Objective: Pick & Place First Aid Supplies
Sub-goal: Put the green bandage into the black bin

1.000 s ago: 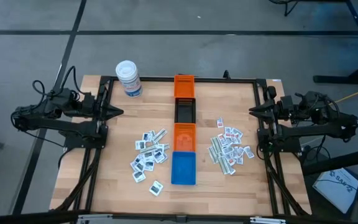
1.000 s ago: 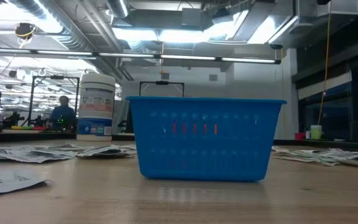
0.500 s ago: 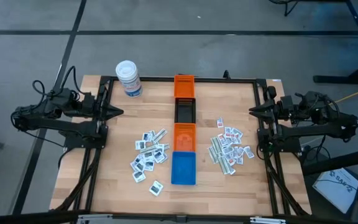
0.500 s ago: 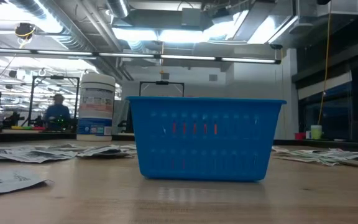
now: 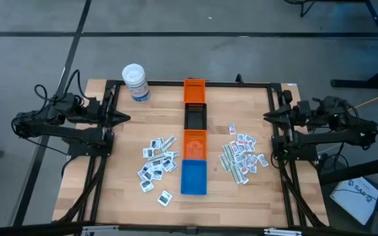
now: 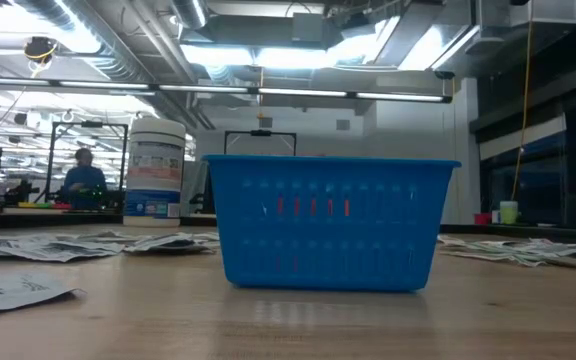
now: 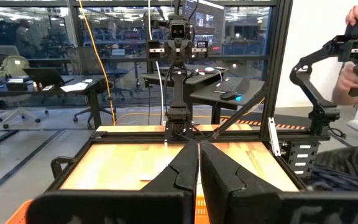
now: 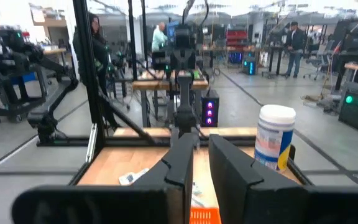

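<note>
The first aid supplies lie flat on the wooden table in two loose piles. One pile (image 5: 157, 164) of white packets is left of the bin row. The other (image 5: 243, 155), packets and pale strips, is right of it. My left gripper (image 5: 126, 118) hangs shut above the table's left edge and points level toward the middle. My right gripper (image 5: 266, 117) hangs above the right edge, also level, with a narrow gap between its fingers (image 8: 202, 155). Neither gripper has anything between its fingers.
A row of bins runs down the table's middle: orange (image 5: 194, 90), black (image 5: 195, 117), orange (image 5: 195, 144) and blue (image 5: 193, 177). A white tub with a blue label (image 5: 136, 82) stands at the far left. Black frame rails border the table. People show in the room beyond.
</note>
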You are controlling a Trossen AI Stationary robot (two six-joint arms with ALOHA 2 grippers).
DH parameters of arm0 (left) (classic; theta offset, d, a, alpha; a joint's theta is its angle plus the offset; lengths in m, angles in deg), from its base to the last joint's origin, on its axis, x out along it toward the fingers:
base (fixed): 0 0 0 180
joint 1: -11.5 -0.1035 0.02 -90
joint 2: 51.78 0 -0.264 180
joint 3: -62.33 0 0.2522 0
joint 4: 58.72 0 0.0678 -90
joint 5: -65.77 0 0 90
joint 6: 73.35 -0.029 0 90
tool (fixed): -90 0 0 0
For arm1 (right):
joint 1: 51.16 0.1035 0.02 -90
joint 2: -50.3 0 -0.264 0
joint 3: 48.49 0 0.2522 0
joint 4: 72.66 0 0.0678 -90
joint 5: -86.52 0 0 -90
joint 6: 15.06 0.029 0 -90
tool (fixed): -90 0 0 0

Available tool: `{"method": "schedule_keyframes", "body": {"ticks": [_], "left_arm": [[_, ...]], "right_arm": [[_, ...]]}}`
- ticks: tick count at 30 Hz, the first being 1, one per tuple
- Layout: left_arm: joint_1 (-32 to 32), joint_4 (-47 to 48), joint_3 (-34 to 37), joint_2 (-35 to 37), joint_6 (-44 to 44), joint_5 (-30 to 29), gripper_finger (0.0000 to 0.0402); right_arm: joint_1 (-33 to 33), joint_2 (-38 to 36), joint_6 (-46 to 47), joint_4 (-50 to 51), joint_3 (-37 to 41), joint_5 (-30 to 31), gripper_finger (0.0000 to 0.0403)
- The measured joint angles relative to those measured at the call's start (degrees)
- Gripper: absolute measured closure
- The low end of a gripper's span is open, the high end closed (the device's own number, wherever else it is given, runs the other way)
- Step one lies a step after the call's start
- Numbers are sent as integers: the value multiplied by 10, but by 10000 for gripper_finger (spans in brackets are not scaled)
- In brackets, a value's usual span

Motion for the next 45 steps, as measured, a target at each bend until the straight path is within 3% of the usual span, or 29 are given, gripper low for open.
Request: {"method": "schedule_keyframes", "body": {"ticks": [7, 20, 35, 39, 45], "left_arm": [[0, 0, 0, 0, 0, 0, 393], [0, 0, 0, 0, 0, 0, 393], [0, 0, 0, 0, 0, 0, 393], [0, 0, 0, 0, 0, 0, 390], [0, 0, 0, 0, 0, 0, 391]], "right_arm": [[0, 43, 135, -9, -35, -2, 347], [10, 240, 116, 199, -181, -151, 347], [175, 408, 174, 318, -203, -136, 346], [202, 452, 203, 321, -203, -126, 321], [217, 509, 226, 321, -203, -110, 242]]}}
